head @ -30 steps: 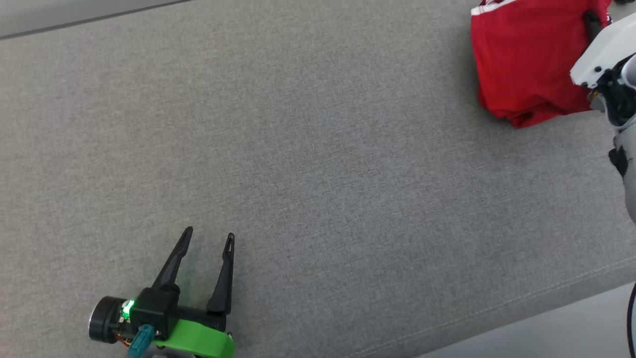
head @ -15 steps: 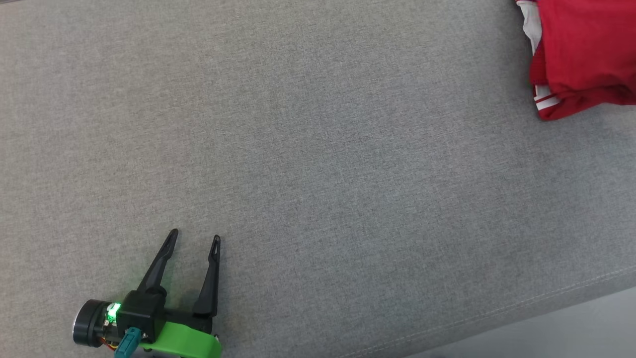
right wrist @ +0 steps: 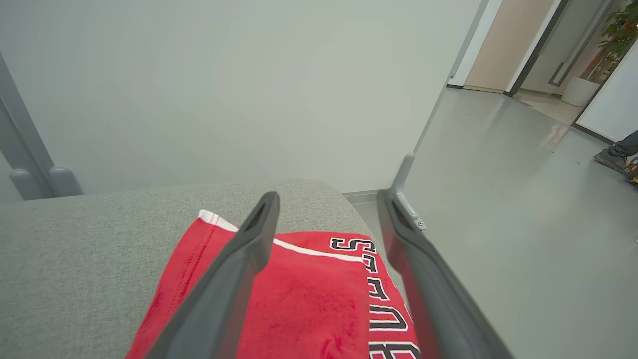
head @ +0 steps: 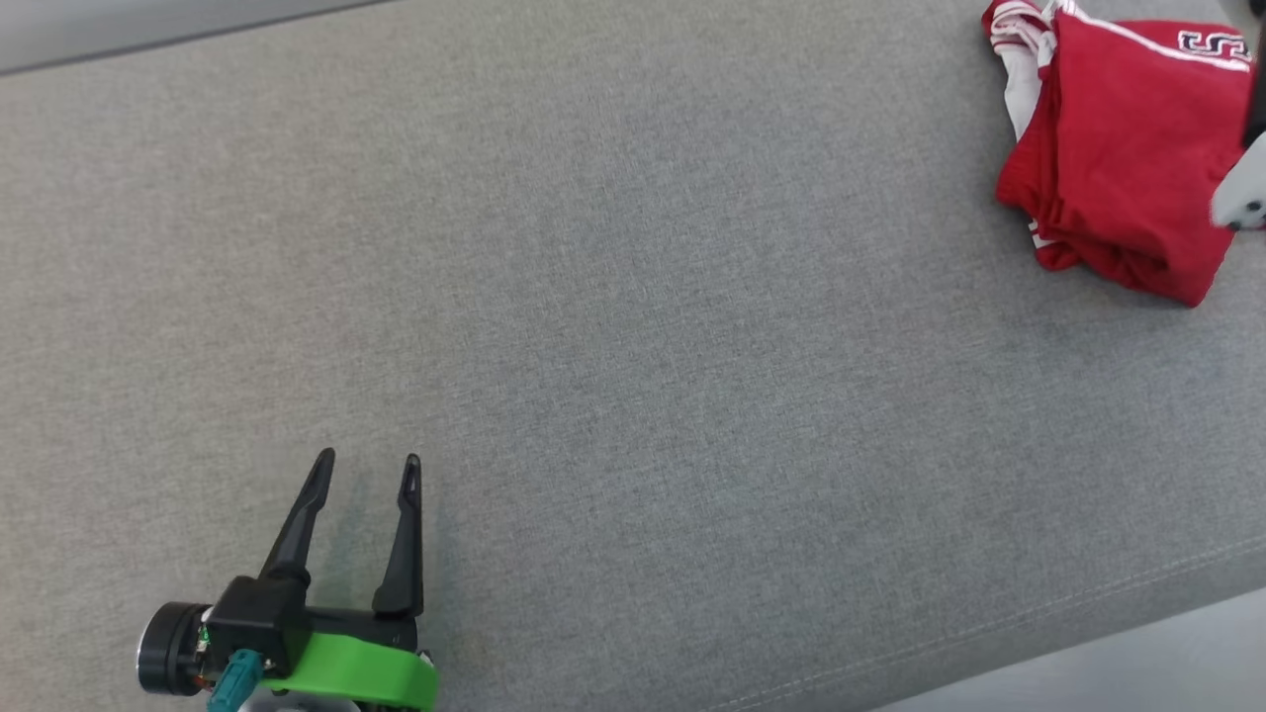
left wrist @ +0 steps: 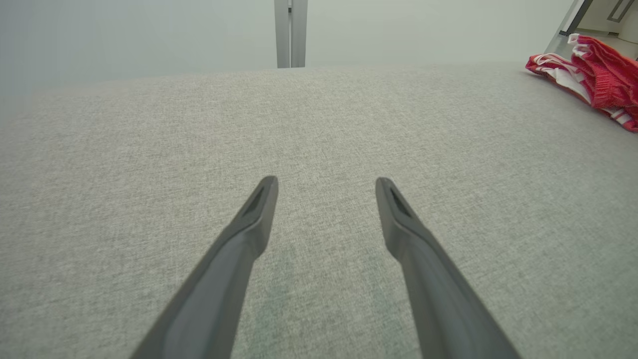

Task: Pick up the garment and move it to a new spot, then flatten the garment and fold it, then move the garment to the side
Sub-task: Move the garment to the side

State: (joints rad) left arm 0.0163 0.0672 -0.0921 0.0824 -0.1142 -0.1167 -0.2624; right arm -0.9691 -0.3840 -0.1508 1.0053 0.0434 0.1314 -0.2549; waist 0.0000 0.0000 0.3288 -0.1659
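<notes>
Right tool (right wrist: 329, 195): wide open, gripping nothing, both dark fingers poised just above the garment (right wrist: 299, 299), black lettering visible between them. Contact with the cloth impossible to judge.

Left tool (head: 368, 458): equally wide open and empty, low over bare grey fabric, well apart from the garment and off to its left.

Garment itself: red with white trim and black lettering, gathered into a folded bundle, lying on the worktop (head: 692, 346) close to its far right corner.

Just beside the garment in the head view, at the right border: a sliver of pale forearm (head: 1241, 193) in front of the red cloth's right edge.

Beyond the garment in the right wrist view: rounded worktop corner, pale wall, grey floor (right wrist: 498, 199), an open doorway, and a shoe (right wrist: 609, 158) far off to the right.
</notes>
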